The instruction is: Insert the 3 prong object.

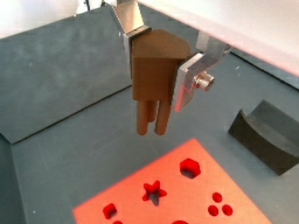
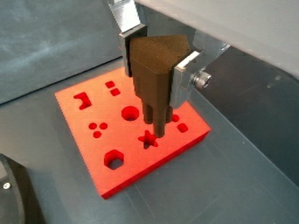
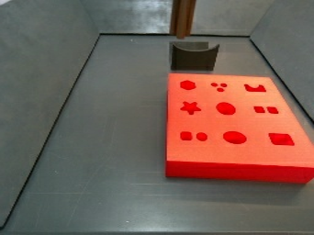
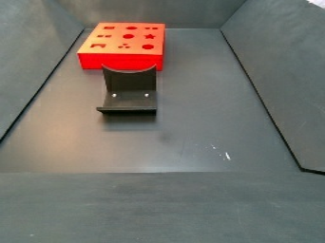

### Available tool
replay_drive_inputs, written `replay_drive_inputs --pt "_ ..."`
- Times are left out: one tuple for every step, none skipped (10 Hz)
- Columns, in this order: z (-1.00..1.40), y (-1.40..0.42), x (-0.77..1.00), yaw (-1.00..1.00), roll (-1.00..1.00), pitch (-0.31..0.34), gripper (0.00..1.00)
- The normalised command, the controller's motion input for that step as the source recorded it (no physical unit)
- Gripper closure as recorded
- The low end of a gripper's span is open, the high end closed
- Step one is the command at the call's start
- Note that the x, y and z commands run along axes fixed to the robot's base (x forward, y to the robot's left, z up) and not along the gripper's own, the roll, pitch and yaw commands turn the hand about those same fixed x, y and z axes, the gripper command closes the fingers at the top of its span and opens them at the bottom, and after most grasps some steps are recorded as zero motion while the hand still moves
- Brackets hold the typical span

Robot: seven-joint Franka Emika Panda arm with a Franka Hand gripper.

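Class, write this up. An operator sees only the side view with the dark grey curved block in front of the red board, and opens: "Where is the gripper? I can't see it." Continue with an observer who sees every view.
Observer: The gripper is up in the air, shut on the 3 prong object; both wrist views show it.
Operator: Is it in a hole yet?
Observer: No. Its prongs hang free, clear of the red board.
Operator: Where is it relative to the block?
Observer: In a side view the object shows just above the dark grey curved block in the picture.

Both wrist views look down past the gripper (image 1: pixel 162 66); both side views share the red board (image 3: pixel 233 138)
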Motion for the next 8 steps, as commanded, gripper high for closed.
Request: replay_drive_inputs --pt "-0.05 0.00 1.00 0.09 0.27 0.173 1.00" --pt "0.20 0.01 0.99 0.09 0.35 0.121 1.00" --pt "0.33 0.00 1.00 0.00 0.35 0.067 1.00" --pt "0.30 0.00 1.00 0.00 0.31 0.087 1.00" --pt "0.24 0.00 1.00 0.05 0.30 0.067 1.00" --pt "0.12 0.00 1.00 0.06 0.27 0.021 1.00" --pt "-0.25 0.13 0.88 0.23 0.00 -0.039 1.00" --pt "-0.36 0.13 0.92 0.20 -0.08 -0.054 1.00"
